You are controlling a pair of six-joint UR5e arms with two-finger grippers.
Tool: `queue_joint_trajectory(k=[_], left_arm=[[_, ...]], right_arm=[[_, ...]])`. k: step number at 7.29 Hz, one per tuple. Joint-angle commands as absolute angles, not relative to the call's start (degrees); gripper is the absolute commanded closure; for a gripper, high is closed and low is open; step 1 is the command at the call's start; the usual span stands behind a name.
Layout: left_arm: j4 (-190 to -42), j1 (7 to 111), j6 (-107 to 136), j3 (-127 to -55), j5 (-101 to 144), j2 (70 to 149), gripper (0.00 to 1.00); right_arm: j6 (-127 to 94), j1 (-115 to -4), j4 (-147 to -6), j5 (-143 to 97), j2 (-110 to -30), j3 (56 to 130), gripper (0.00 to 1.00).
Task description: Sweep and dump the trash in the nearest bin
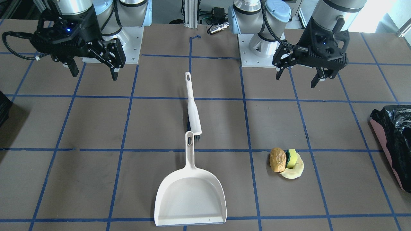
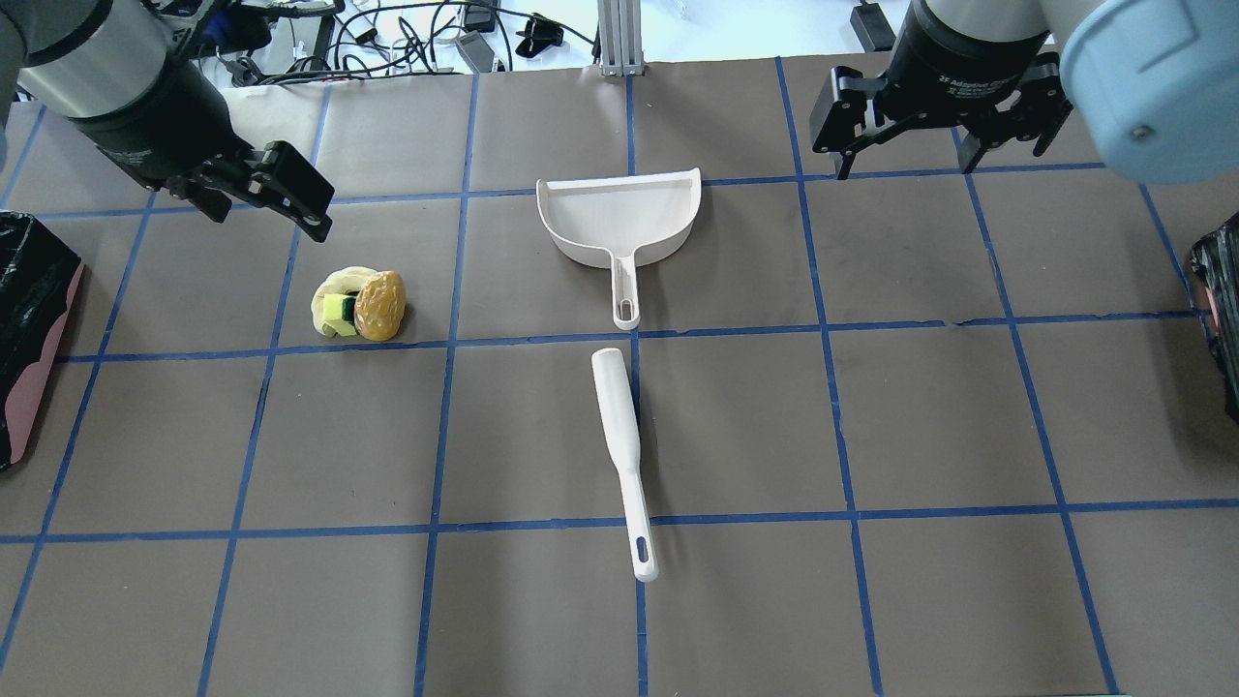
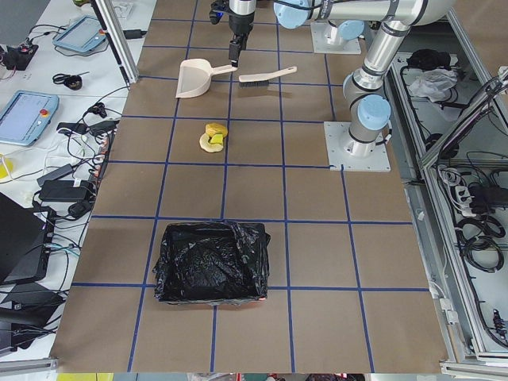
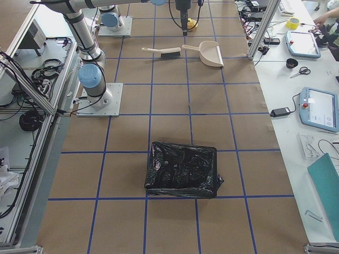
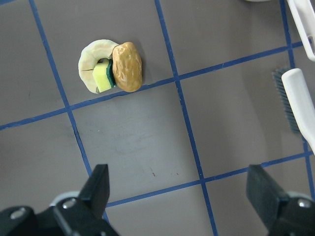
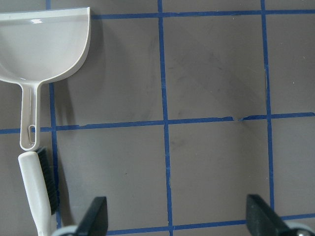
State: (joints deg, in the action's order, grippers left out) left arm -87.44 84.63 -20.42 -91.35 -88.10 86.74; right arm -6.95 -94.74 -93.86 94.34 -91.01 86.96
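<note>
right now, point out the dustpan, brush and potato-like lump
dustpan [image 1: 189, 199]: exterior front-facing view, middle of its pan floor
white brush [image 2: 618, 411]: overhead exterior view, back of its head
brown potato-like lump [image 5: 127, 66]: left wrist view, middle of its top

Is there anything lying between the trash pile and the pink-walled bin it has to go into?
Nothing visible does. Only table surface shows between the trash and the bin at the robot's left end. The dustpan and brush lie on the trash's other side, toward the table's middle.
</note>
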Motion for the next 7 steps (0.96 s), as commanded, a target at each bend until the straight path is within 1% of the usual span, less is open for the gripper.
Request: queue_joint_trajectory(k=[1,2,7], left_arm=[[-87.2,84.6,-20.5,-91.1,-88.1,86.8,0.00],[-87.3,84.6,-20.5,-91.1,-88.2,86.1,0.00],[-87.9,84.6,-15.2,-91.4,-88.9,86.2,0.00]], right_arm=[[-7.7,-94.7,-94.0,90.0,-90.0,87.1,0.00],[-7.8,-94.7,-94.5,88.5,-89.0,87.1,0.00],[-6.9,-94.7,-93.7,88.9,-89.4,87.1,0.00]])
